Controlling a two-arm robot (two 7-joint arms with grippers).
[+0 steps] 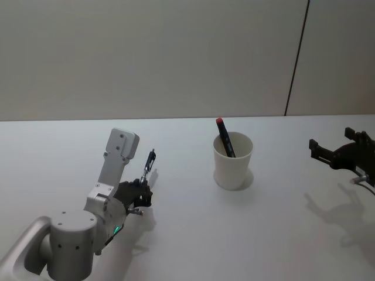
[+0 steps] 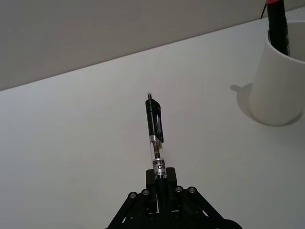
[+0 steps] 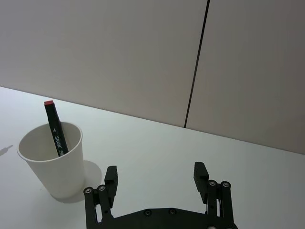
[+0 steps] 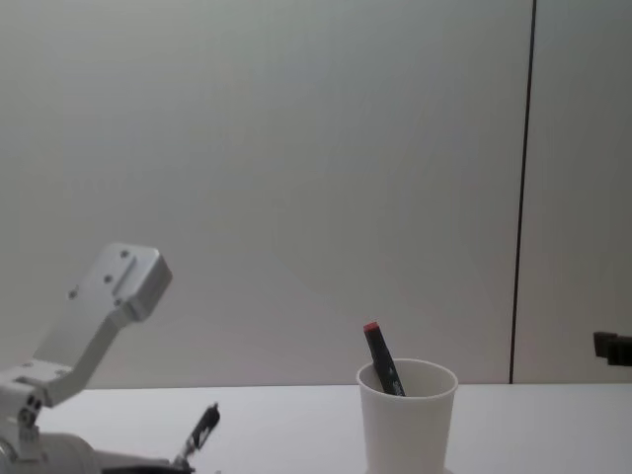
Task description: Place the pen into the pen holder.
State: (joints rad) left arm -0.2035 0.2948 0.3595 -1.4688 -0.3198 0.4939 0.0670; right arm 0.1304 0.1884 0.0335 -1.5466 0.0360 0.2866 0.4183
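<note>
**Pen in the left jaws, off to the left of the cup**

The left jaws are closed on one end of the pen (image 2: 155,133). Its black clip end points up and away from them, tilted. The left arm (image 1: 111,181) reaches in from the near left of the white worktop (image 1: 193,234).

The pen holder (image 1: 232,167), a white paper cup, stands upright near the middle of the worktop, to the right of the pen and apart from it. A red-capped black marker (image 1: 224,137) leans inside the cup, its cap above the rim.

The right jaws are spread wide and hold nothing. They hang at the right edge, well apart from the cup.
</note>
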